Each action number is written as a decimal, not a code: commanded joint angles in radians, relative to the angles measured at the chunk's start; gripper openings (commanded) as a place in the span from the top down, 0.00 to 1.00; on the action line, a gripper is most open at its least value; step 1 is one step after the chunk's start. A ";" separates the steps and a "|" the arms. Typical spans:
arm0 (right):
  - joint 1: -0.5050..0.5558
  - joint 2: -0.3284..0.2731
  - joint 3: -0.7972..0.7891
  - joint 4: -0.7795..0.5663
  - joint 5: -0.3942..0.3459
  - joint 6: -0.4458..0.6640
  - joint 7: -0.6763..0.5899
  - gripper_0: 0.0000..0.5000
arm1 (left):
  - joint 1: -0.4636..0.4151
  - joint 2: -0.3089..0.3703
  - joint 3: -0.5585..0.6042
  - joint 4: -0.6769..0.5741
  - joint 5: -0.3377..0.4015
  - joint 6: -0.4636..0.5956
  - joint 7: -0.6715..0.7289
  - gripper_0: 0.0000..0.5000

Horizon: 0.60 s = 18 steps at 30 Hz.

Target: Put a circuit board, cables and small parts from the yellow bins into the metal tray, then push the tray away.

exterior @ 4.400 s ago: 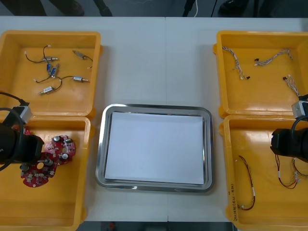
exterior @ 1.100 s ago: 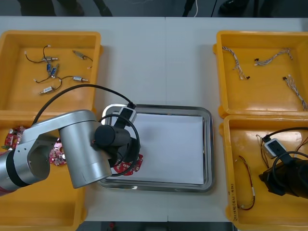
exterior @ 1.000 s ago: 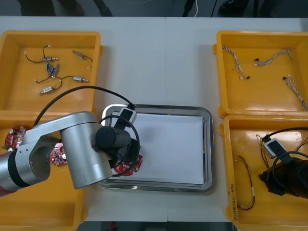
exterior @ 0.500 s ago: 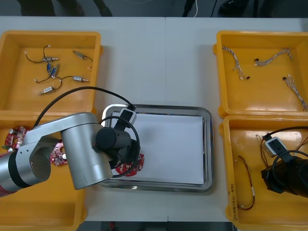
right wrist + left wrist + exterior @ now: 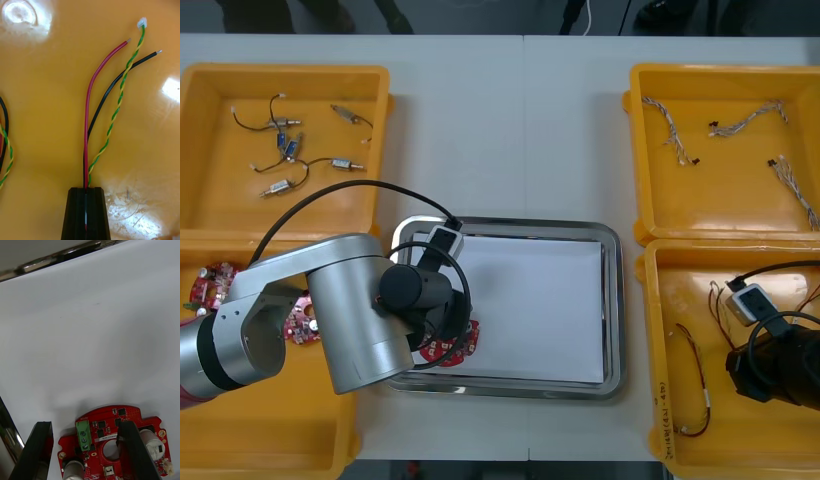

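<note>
A round red circuit board point(image 5: 112, 444) lies flat on the white inside of the metal tray point(image 5: 612, 300), at its near left corner point(image 5: 452, 348). My left gripper point(image 5: 84, 425) stands open over it; one finger point(image 5: 131, 450) covers part of the board, the other point(image 5: 35, 450) is off its edge. In the front view the left arm point(image 5: 360, 310) hides that gripper. My right gripper point(image 5: 86, 189) is low in the near right yellow bin point(image 5: 660, 330), shut on a cable bundle point(image 5: 108, 123) of a red wire, a black wire and a green-yellow twisted pair.
Two more boards point(image 5: 210, 280) point(image 5: 300, 320) lie in the near left bin. Small metal parts on black cables point(image 5: 285, 150) are in the far left bin, pale twisted cables point(image 5: 745, 120) in the far right bin. A loose red-yellow cable point(image 5: 695, 385) lies left of the right gripper.
My left gripper has opened and let the board go onto the tray. My right gripper has shut on the cable bundle in the near right bin.
</note>
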 commanded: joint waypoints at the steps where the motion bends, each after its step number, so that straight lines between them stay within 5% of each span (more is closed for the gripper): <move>1: 0.027 -0.042 -0.077 -0.092 -0.030 0.087 -0.037 1.00 | -0.035 -0.010 0.009 -0.012 0.018 -0.010 0.091 0.00; 7: 0.026 -0.071 -0.167 -0.164 -0.122 0.174 -0.042 1.00 | -0.037 -0.010 0.075 -0.032 0.078 0.016 0.083 0.00; 18: -0.010 -0.102 -0.321 -0.209 -0.322 0.309 -0.051 1.00 | -0.040 -0.004 0.271 -0.158 0.235 0.229 0.066 0.00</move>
